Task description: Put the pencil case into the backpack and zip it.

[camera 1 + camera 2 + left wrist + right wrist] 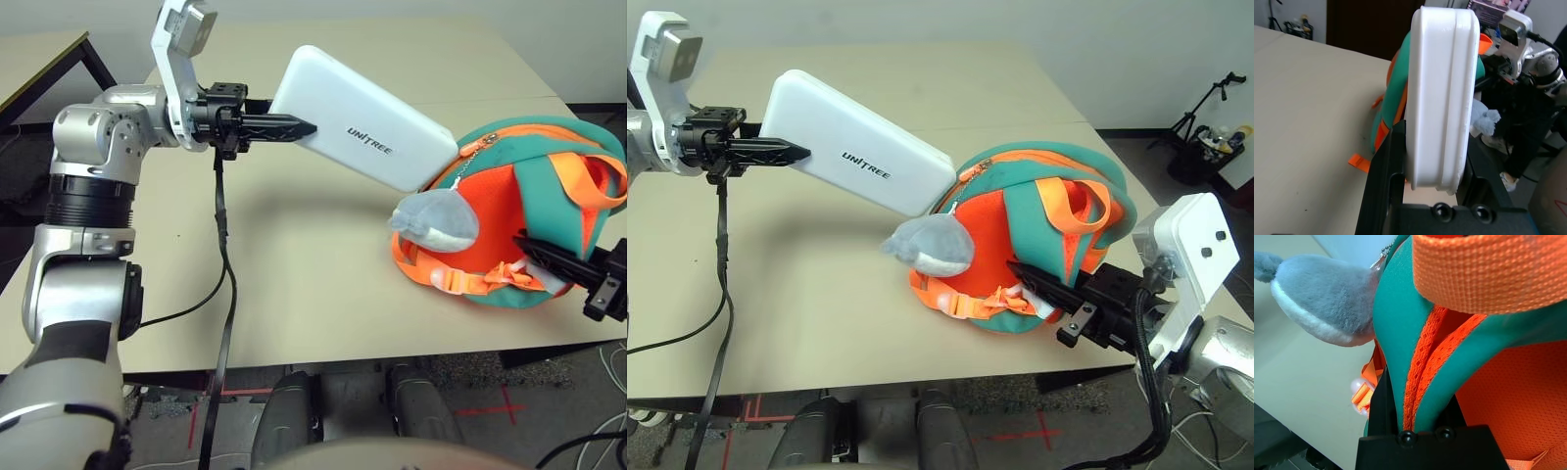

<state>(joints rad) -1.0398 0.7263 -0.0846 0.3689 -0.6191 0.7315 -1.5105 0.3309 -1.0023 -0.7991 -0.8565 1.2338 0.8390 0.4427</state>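
Note:
My left gripper is shut on one end of the white pencil case, and its black fingers clamp the case's flat sides. The case hangs tilted above the table, its far corner down at the top edge of the teal and orange backpack. The backpack lies on the table's right side, with a grey plush charm on its front. My right gripper reaches in from the front right. It is shut on a teal strap with orange lining on the backpack.
The beige table has bare room left of and in front of the backpack. A black cable hangs from my left wrist over the table's front edge. A tripod and small items stand on the floor far right.

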